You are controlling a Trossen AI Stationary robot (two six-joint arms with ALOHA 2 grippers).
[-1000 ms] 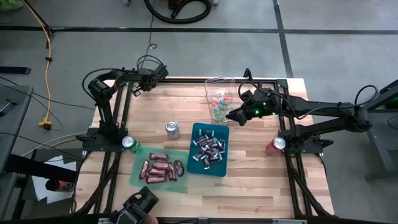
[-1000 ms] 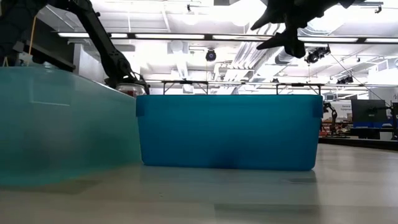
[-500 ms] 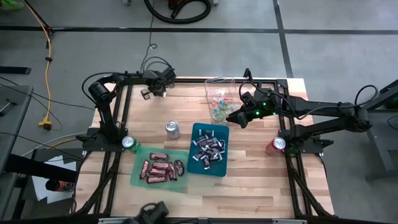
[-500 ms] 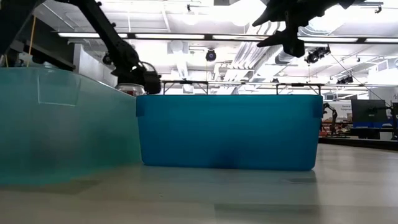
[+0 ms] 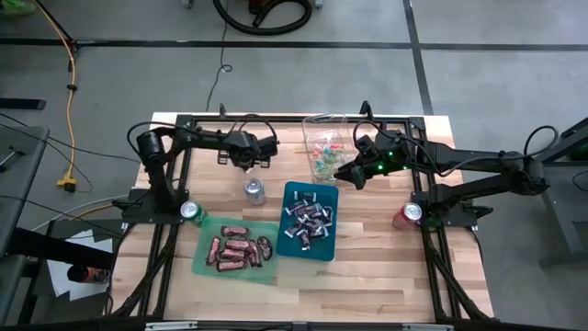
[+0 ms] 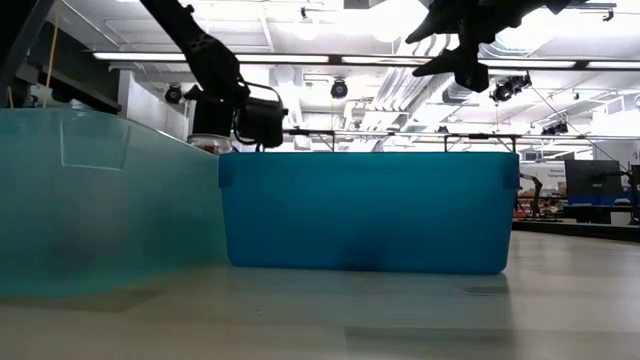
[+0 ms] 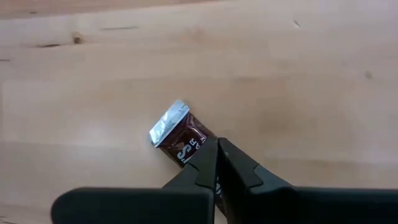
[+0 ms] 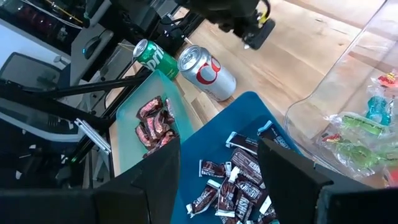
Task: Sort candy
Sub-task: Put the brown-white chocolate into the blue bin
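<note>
Left wrist view only: gripper (image 7: pixel 216 163) clamping brown candy (image 7: pixel 181 138) (foil-ended)

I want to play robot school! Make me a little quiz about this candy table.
1. True or false: the left claw is shut on a red-brown candy bar.
2. The dark and silver pieces lie in a tray of which colour? A green, B blue, C red.
3. How many soda cans stand on the table?

Key: 1 true; 2 B; 3 three.
</note>
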